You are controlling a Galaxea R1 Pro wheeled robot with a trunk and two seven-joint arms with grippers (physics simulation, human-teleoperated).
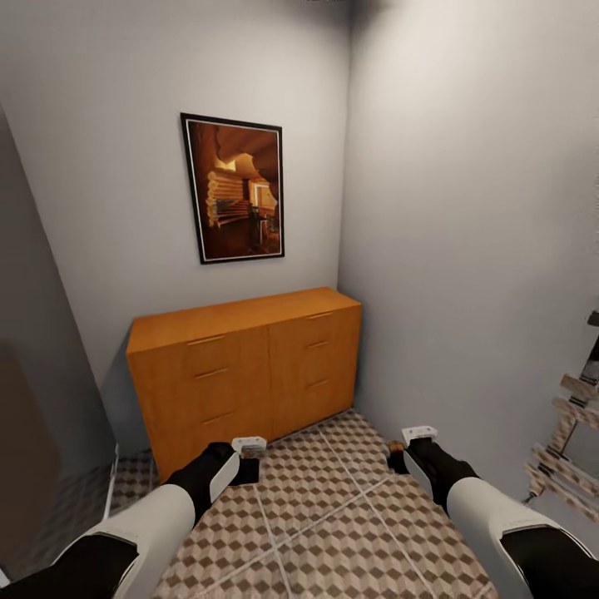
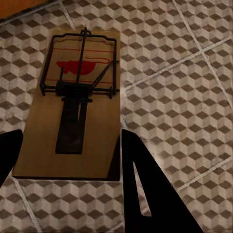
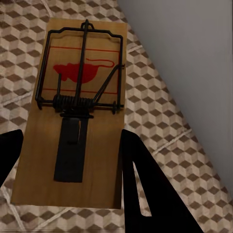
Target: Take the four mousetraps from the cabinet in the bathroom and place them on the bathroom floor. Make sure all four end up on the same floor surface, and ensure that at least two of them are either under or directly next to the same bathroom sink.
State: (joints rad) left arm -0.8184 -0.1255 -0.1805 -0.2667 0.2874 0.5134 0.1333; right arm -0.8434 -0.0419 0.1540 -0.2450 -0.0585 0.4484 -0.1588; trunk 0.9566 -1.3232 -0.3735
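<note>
Cube-patterned bathroom floor (image 1: 333,507) meets cabinet (image 1: 249,366) and grey walls (image 1: 466,249).

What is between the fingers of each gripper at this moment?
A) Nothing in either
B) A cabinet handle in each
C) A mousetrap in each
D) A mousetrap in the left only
C: the left wrist view shows one mousetrap between the left gripper's dark fingers, and the right wrist view shows another mousetrap between the right gripper's fingers, above the tiled bathroom floor.

- Cabinet (image 1: 249,370), centre of the head view: orange-brown wood.
- Bathroom floor (image 1: 333,507), lower part: brown, beige and cream cube-pattern tiles, pale grout.
- Mousetrap (image 2: 73,116): tan board, black wire, red mouse print.
- Walls (image 1: 466,208): pale grey.
</note>
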